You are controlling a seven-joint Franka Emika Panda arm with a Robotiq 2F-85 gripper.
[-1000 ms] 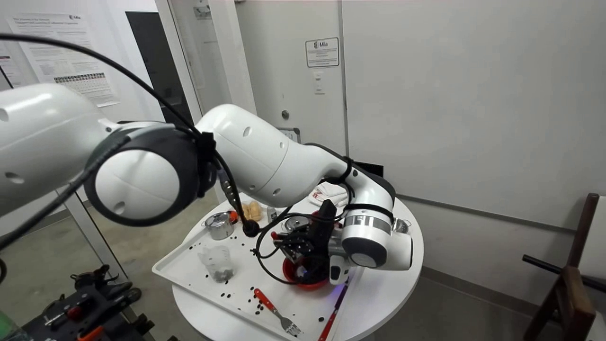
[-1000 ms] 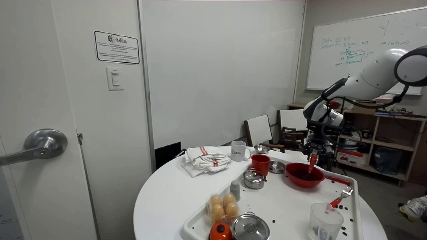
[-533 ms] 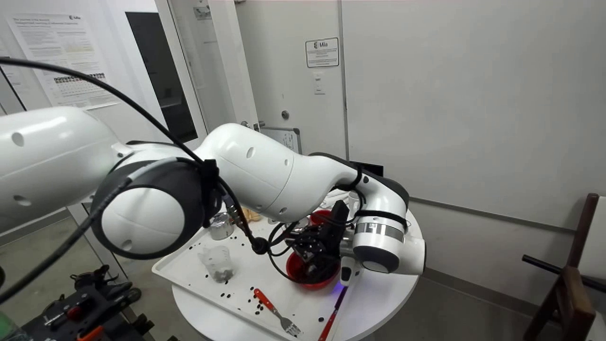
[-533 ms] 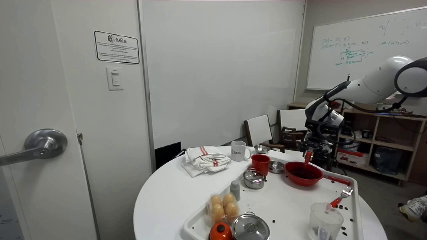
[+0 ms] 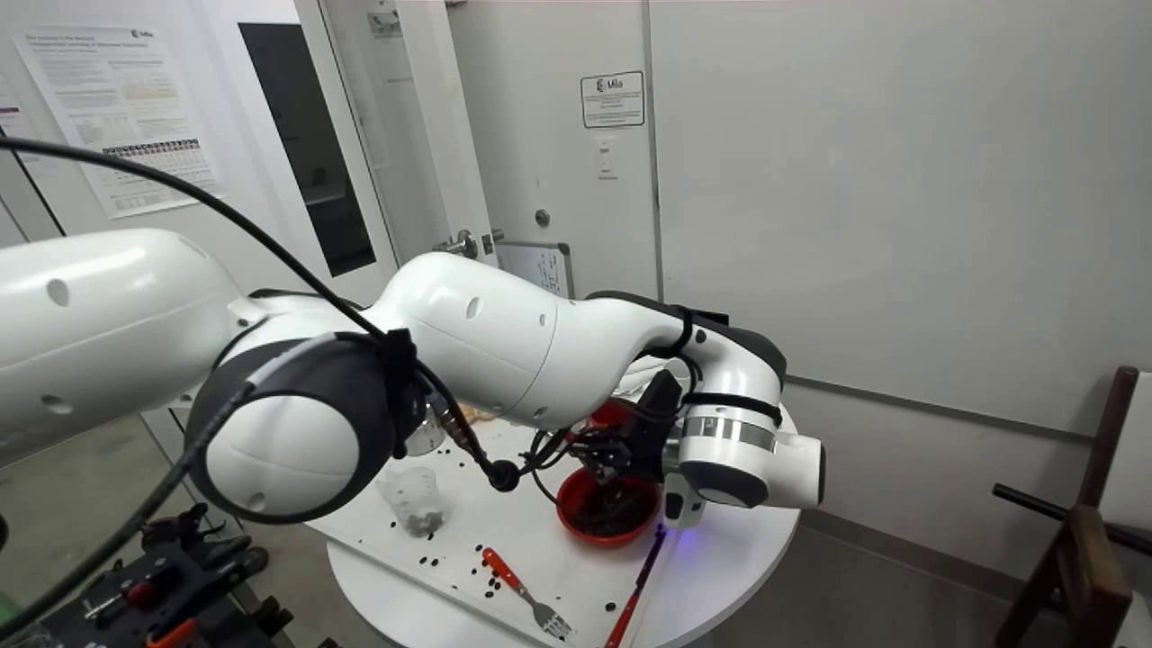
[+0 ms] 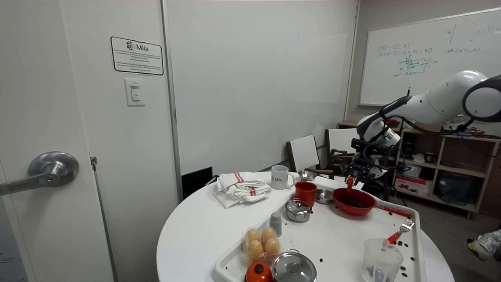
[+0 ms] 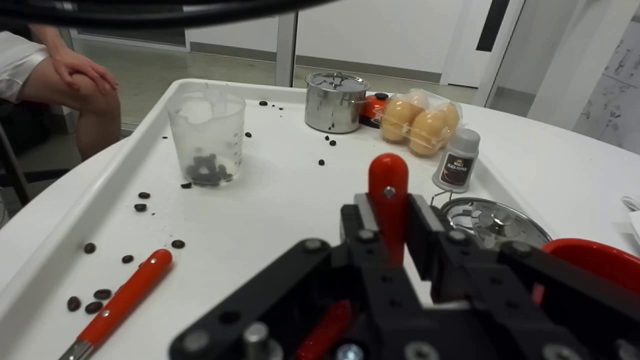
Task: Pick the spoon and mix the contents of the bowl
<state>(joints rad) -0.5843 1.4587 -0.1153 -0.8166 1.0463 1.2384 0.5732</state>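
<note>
Pincer [image 7: 395,215] clasps the red-handled spoon [image 7: 388,182] at the red bowl [image 6: 353,210].

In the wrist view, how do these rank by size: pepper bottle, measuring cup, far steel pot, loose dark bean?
1. Measuring cup
2. Far steel pot
3. Black pepper bottle
4. Loose dark bean
The pot stands farther back; real sizes may differ.

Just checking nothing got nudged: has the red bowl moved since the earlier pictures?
Yes: in both exterior views the red bowl has shifted slightly away from the unmoved fork.
</note>
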